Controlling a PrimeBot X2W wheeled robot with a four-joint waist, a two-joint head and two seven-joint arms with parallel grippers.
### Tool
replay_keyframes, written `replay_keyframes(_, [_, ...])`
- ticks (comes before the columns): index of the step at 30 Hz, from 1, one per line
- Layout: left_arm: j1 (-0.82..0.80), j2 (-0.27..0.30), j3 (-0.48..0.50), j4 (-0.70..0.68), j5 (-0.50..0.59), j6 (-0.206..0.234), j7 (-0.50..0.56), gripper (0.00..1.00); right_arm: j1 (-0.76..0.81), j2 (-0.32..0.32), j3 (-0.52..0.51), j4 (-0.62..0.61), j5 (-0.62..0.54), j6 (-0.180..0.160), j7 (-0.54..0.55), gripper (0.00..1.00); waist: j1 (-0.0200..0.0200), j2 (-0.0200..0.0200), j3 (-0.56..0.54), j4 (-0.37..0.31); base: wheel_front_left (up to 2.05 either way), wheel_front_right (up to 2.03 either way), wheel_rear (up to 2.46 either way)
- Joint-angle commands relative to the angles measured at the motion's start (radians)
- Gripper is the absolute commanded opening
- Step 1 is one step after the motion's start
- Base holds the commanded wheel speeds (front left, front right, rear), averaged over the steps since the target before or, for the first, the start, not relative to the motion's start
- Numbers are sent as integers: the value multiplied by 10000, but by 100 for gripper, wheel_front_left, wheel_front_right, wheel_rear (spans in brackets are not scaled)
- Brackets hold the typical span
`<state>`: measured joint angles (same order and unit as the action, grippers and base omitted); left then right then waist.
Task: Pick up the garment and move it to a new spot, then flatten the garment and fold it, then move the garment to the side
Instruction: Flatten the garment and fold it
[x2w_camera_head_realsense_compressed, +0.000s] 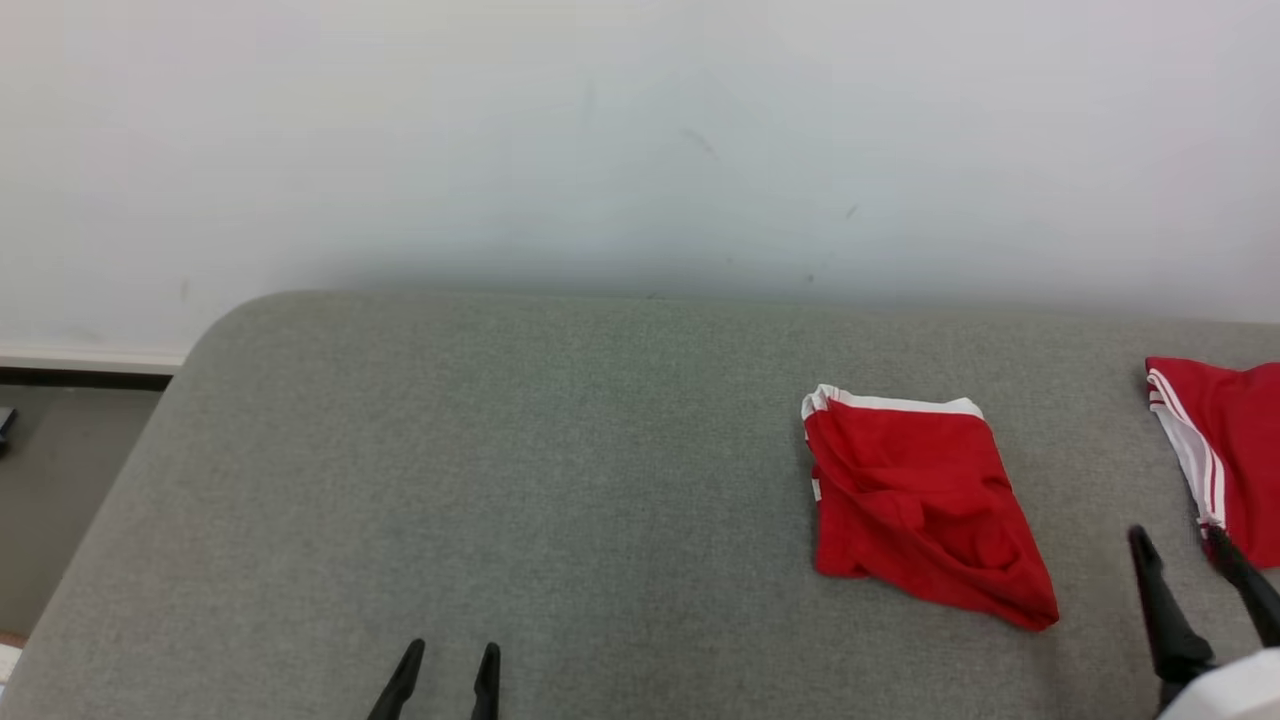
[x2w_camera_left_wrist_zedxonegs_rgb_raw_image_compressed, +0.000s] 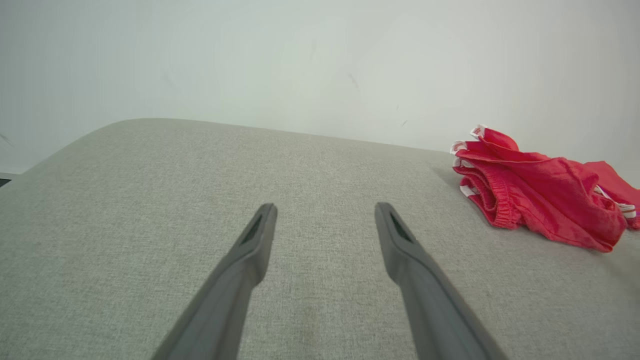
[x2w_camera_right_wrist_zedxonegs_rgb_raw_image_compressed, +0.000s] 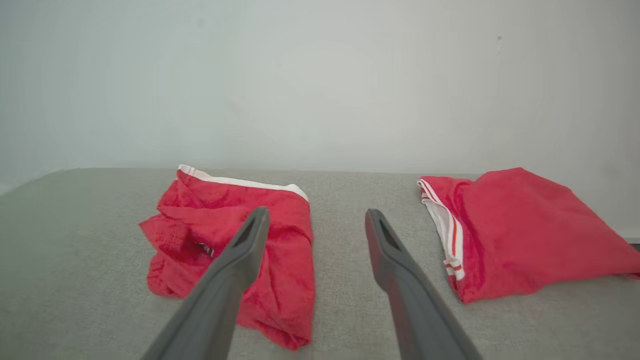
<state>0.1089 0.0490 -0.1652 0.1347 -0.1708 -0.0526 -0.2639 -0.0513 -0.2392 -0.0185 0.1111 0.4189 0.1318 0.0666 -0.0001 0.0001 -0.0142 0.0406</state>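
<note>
On grey cushion, right of ctr: folded red garment, white waistband toward wall. Farther right: striped red garment (cut off by frame edge). Btwn the two: R gripper, jaws spread wide, gripping nothing. Low over bare cushion, well apart from both: L gripper, jaws likewise wide, empty.

There are two red garments: one crumpled garment and one striped garment. Two grippers: one left gripper, one right gripper. One grey cushion. One white wall. One patch of floor.
</note>
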Motion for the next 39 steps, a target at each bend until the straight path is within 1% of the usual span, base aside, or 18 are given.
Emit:
replay_keyframes(1, [142, 36, 61, -14, 145, -9, 3, 100, 255, -85, -141, 120, -194, -26, -211, 100, 1, -1, -73, -46, 0, 0, 0])
replay_keyframes(6, [305, 36, 172, 21, 223, -20, 3, 100, 858, -204, -686, 675, -944, -26, -1497, 100, 1, -1, -274, -62, 0, 0, 0])
replay_keyframes(10, [456, 36, 379, -12, 191, 98, 3, 100, 1272, -267, -756, 1281, -1440, -26, -2638, 100, 1, -1, -441, -36, 0, 0, 0])
replay_keyframes(14, [600, 35, 593, -53, 185, 130, 3, 100, 1447, -136, -741, 1802, -1464, -26, -3183, 100, 1, -1, -532, -15, 0, 0, 0])
replay_keyframes(19, [688, 36, 693, -96, 214, 53, 3, 100, 1519, 110, -944, 2280, -1435, -26, -3320, 100, 1, -1, -564, 81, 0, 0, 0])
replay_keyframes(25, [698, 35, 731, -125, 180, 25, 3, 100, 1386, 304, -987, 2118, -1548, -26, -3312, 100, 1, -1, -505, 167, 0, 0, 0])
replay_keyframes(29, [674, 35, 700, -144, 126, 28, 3, 100, 1286, 314, -980, 2019, -1500, -26, -3313, 100, 1, -1, -457, 244, 0, 0, 0])
replay_keyframes(34, [596, 36, 666, -215, 95, 33, 3, 100, 984, 101, -946, 1936, -1386, -27, -3314, 100, 1, -1, -316, 374, 0, 0, 0])
replay_keyframes(39, [448, 35, 620, -243, 143, 6, 3, 100, 324, -365, -749, 2165, -1390, -27, -3307, 100, 1, -1, -35, 541, 0, 0, 0])
